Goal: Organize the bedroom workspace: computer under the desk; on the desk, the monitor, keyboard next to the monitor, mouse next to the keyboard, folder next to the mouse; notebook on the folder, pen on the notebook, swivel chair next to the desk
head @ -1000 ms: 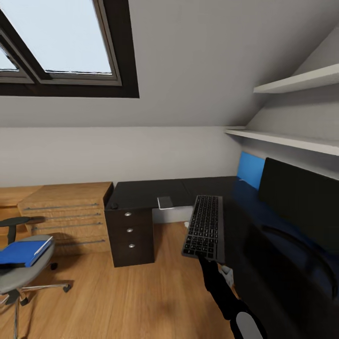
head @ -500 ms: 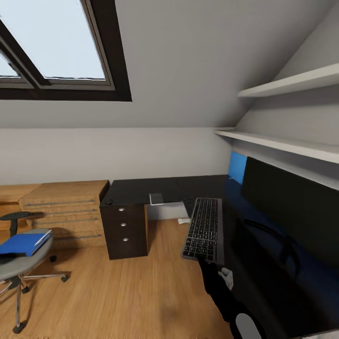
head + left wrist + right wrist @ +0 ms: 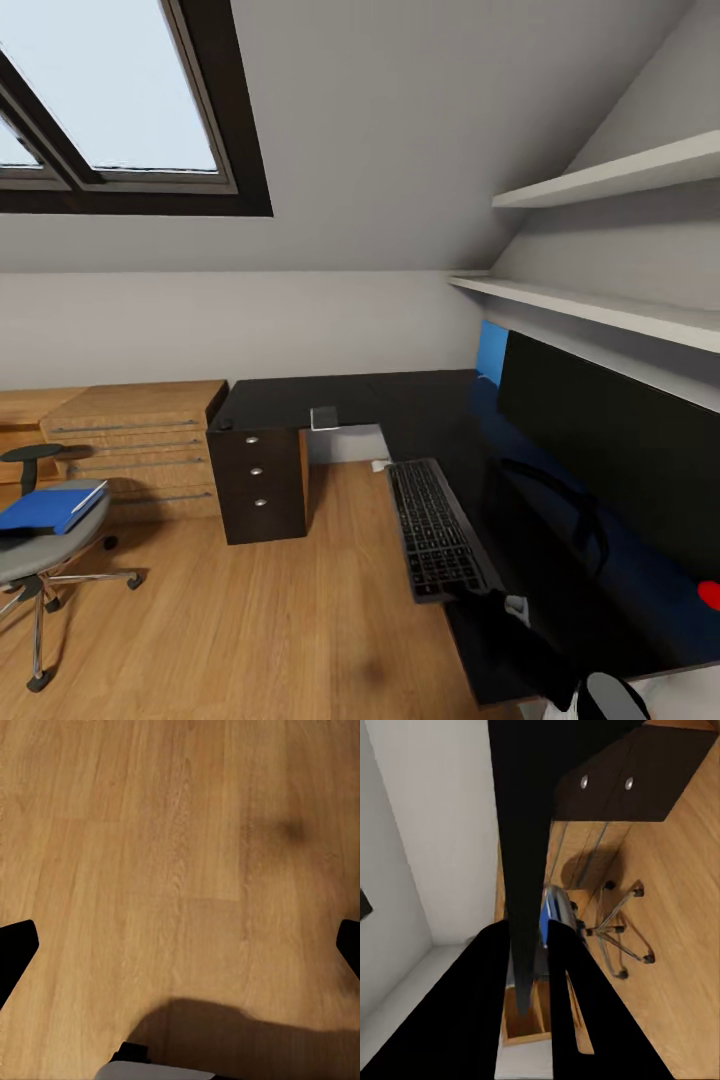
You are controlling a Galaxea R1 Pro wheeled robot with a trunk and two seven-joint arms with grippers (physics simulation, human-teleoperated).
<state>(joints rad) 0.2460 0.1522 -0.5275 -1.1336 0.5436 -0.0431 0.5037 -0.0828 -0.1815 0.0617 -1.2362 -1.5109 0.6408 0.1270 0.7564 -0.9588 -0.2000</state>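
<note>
1. My right gripper [image 3: 529,967] is clamped on the keyboard [image 3: 438,526]; in the right wrist view the two black fingers [image 3: 487,1005] pinch its thin dark edge between them.
2. Head view: the keyboard is held up in the air over the near edge of the desk [image 3: 300,400], its near end at my right arm, just in front of the monitor [image 3: 610,450].
3. The monitor stands on the desk's right wing, red dot low at its near corner.
4. My left gripper [image 3: 180,945] is spread wide, fingertips at opposite frame edges, holding nothing, above bare wooden floor [image 3: 180,832].
5. The folder [image 3: 48,508] lies on the swivel chair [image 3: 40,560] seat, well apart from the desk, at head view left.
6. A wooden chest [image 3: 140,440] sits just beside the desk's drawer unit.
7. There's a small pale flat item on the desk's far wing; I can't tell what it is.
8. Two white shelves [image 3: 600,180] hang above the monitor.
</note>
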